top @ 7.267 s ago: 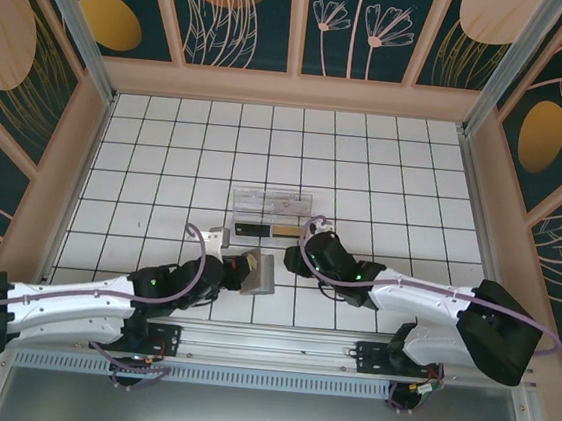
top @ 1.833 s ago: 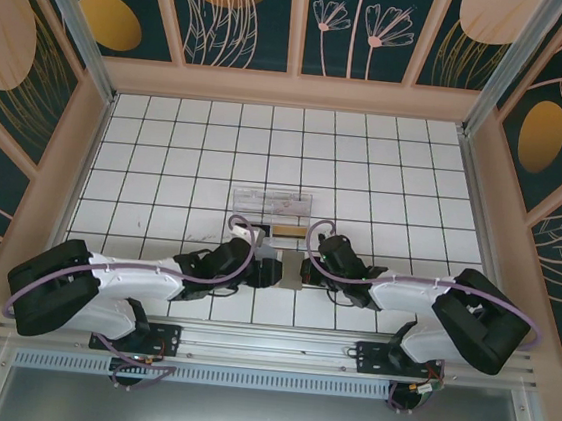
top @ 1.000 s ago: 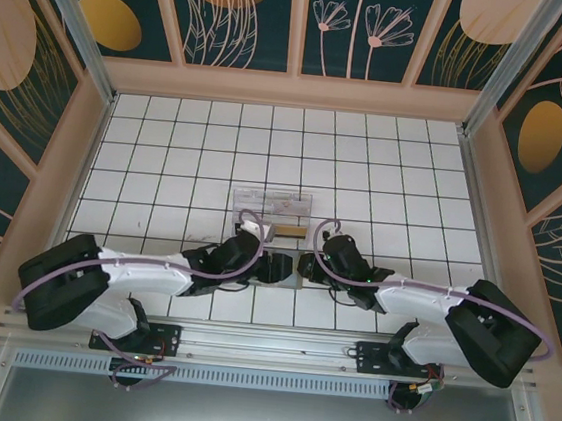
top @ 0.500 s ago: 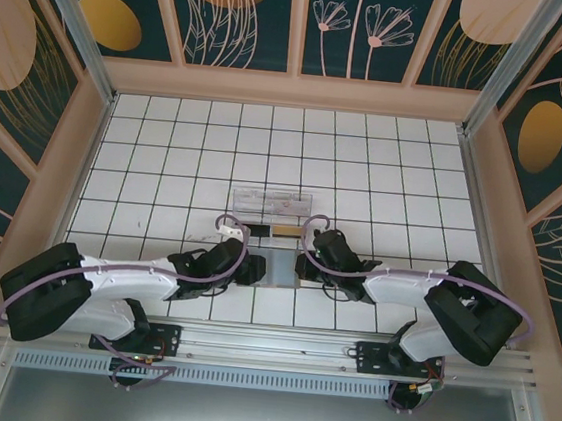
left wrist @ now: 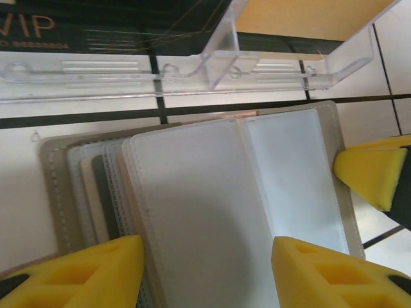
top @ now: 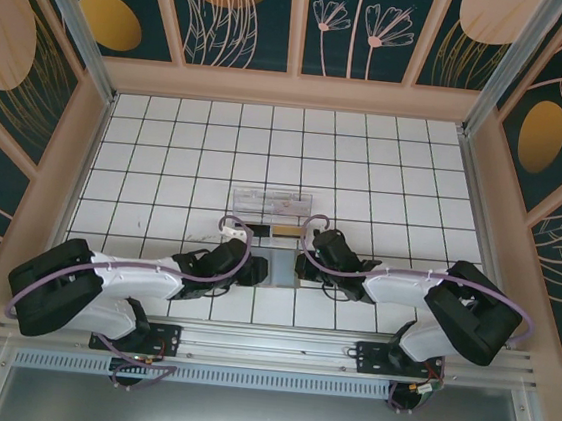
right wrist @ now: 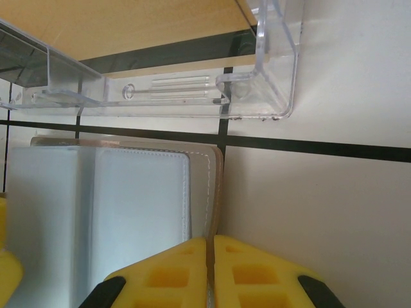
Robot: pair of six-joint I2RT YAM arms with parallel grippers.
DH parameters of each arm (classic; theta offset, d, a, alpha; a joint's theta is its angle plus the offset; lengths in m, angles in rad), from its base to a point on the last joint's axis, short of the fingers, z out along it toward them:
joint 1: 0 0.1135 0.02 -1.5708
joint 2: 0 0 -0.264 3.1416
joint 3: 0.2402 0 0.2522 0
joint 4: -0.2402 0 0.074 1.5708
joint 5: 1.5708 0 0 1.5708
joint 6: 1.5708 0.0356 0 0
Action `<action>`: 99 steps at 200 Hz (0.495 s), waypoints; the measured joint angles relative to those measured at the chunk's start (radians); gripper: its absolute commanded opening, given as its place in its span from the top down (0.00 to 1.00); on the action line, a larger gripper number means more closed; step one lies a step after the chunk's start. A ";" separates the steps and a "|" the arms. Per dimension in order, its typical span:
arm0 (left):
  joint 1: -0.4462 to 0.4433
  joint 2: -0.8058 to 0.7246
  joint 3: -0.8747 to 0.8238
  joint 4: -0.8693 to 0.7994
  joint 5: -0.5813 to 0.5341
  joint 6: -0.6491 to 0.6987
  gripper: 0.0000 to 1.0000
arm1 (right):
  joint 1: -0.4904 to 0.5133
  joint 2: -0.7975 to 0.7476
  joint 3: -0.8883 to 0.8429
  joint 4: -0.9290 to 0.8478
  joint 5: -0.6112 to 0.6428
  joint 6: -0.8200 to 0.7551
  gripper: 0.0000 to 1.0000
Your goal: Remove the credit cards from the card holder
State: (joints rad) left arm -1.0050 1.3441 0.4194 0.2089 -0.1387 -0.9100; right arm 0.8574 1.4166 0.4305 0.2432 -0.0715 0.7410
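Observation:
The card holder (top: 277, 267) lies open on the tiles between my two grippers, its pale grey panels (left wrist: 257, 192) facing up. Layered pocket edges, one of them dark (left wrist: 103, 205), show at its left side; I cannot tell single credit cards apart there. My left gripper (left wrist: 209, 276) hovers open over the left panel, one yellow pad on each side. My right gripper (right wrist: 210, 269) is shut on the thin right edge of the card holder (right wrist: 215, 192). From above, the left gripper (top: 255, 268) and right gripper (top: 300, 266) flank the holder.
A clear plastic tray (top: 272, 207) stands just beyond the holder, its rim (left wrist: 160, 70) close to the holder's far edge. A black card marked VIP (left wrist: 77, 25) and a tan card (left wrist: 302, 16) lie at the tray. A raised wooden wall rings the tiled floor.
My right gripper has closed onto the holder's right edge. The left arm has drawn back a little to the left, and the holder now lies spread flat.

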 measured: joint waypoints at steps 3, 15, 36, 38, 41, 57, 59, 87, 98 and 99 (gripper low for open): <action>0.000 0.002 0.000 0.005 0.003 0.000 0.44 | 0.000 0.000 0.000 0.000 0.000 0.000 0.88; 0.003 0.011 -0.001 0.025 0.014 0.000 0.42 | 0.000 0.000 0.000 0.000 0.003 0.000 0.88; 0.005 0.022 -0.001 0.056 0.039 0.000 0.34 | 0.000 0.000 0.000 -0.001 0.004 0.000 0.88; 0.005 0.023 -0.001 0.058 0.041 0.001 0.34 | 0.000 0.000 0.000 -0.001 0.004 0.000 0.88; 0.005 0.023 -0.001 0.060 0.044 0.004 0.32 | 0.000 0.000 0.000 -0.001 0.004 0.000 0.88; 0.005 0.023 -0.001 0.077 0.057 0.003 0.19 | 0.001 0.000 0.000 -0.001 0.004 0.000 0.88; 0.005 0.023 -0.001 0.079 0.058 0.006 0.18 | 0.001 0.000 0.000 -0.001 0.004 0.000 0.88; 0.005 0.017 0.002 0.101 0.077 0.016 0.04 | 0.003 0.000 0.000 0.000 0.006 0.000 0.86; 0.005 0.015 0.003 0.103 0.083 0.017 0.03 | 0.004 0.000 0.000 0.000 0.007 0.000 0.85; 0.005 0.015 0.003 0.103 0.083 0.017 0.03 | 0.004 0.000 0.000 0.000 0.008 0.000 0.85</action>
State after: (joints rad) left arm -1.0004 1.3590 0.4225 0.3122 -0.0559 -0.8928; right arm 0.8612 1.4170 0.4305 0.2428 -0.0639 0.7414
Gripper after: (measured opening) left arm 0.959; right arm 0.138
